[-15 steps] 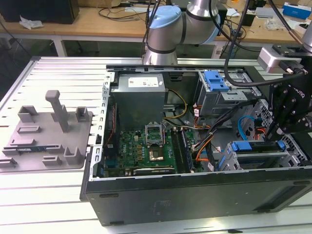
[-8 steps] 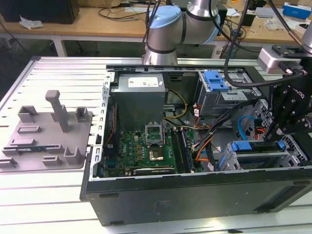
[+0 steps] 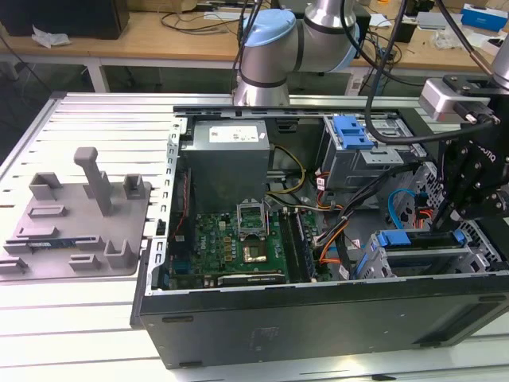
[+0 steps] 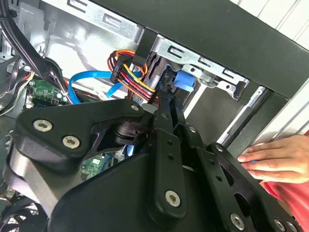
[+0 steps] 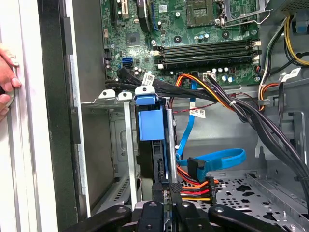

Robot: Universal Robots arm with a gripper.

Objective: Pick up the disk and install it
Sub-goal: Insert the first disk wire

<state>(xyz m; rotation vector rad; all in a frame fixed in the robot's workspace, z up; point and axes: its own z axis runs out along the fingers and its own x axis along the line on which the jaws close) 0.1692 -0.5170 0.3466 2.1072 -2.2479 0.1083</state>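
The disk (image 5: pixel 153 145) stands on edge in the metal drive cage (image 5: pixel 112 145) at the case's front corner. In the first wrist view its blue bracket (image 5: pixel 148 121) faces out, and the drive's metal body behind it is mostly hidden by the cage rails. In the exterior view the same bracket (image 3: pixel 395 239) shows as a blue strip atop the cage (image 3: pixel 429 259), near the exterior view's right; the drive below it cannot be made out.

The gripper (image 5: pixel 166 189) sits at the disk's near edge, its black fingers (image 5: pixel 158 191) close together on either side of that edge. Whether they grip it or merely flank it cannot be told, since the gripper's body (image 4: pixel 145 183) blocks most of the second wrist view and the tips are cut off.

Just beside the disk run a blue data cable (image 5: pixel 217 159) and a bundle of red, orange and yellow power wires (image 5: pixel 195 191). Beyond lies the motherboard (image 5: pixel 203 29).

A hand (image 4: pixel 277 159) rests on the table beside the case; in the first wrist view only its fingertips (image 5: pixel 7 77) show.
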